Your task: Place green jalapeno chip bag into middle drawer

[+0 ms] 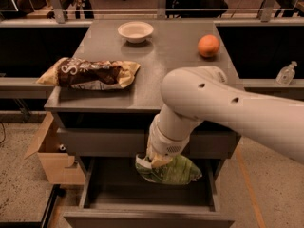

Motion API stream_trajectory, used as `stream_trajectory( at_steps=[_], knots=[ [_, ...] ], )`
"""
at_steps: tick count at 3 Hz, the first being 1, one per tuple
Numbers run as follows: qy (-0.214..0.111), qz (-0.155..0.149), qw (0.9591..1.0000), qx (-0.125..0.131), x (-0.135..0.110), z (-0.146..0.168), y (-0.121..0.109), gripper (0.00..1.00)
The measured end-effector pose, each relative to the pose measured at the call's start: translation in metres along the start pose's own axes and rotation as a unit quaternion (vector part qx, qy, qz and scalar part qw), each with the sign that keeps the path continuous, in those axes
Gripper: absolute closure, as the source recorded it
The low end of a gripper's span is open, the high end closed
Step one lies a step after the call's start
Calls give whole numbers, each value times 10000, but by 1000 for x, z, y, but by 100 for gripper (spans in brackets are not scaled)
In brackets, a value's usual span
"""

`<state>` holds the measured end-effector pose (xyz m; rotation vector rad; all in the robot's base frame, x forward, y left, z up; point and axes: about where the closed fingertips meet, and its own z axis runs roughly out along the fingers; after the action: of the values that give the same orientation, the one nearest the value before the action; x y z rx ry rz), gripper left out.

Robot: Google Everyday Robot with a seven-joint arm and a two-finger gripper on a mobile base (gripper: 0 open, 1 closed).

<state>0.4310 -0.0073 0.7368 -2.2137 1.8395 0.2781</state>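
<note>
Camera view showed the gripper (pixel 154 161) clamped on the green jalapeno chip bag (pixel 175 172), which hung just below it, still above the open middle drawer (pixel 147 218). The carry looked done; only lowering, release and withdrawal seemed left.

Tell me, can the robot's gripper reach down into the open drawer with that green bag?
Probably yes. The middle drawer is pulled open, and the gripper, holding the green jalapeno chip bag, hangs right over its dark inside. Nothing seems to sit between them.
</note>
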Motion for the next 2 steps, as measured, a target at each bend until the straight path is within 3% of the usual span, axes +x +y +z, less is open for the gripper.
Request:
stream_trajectory(
  at_steps=[1, 2],
  knots=[
    [241, 223, 9992, 206, 24, 53, -2, 100],
    [291, 168, 9993, 187, 28, 62, -6, 100]
  ],
)
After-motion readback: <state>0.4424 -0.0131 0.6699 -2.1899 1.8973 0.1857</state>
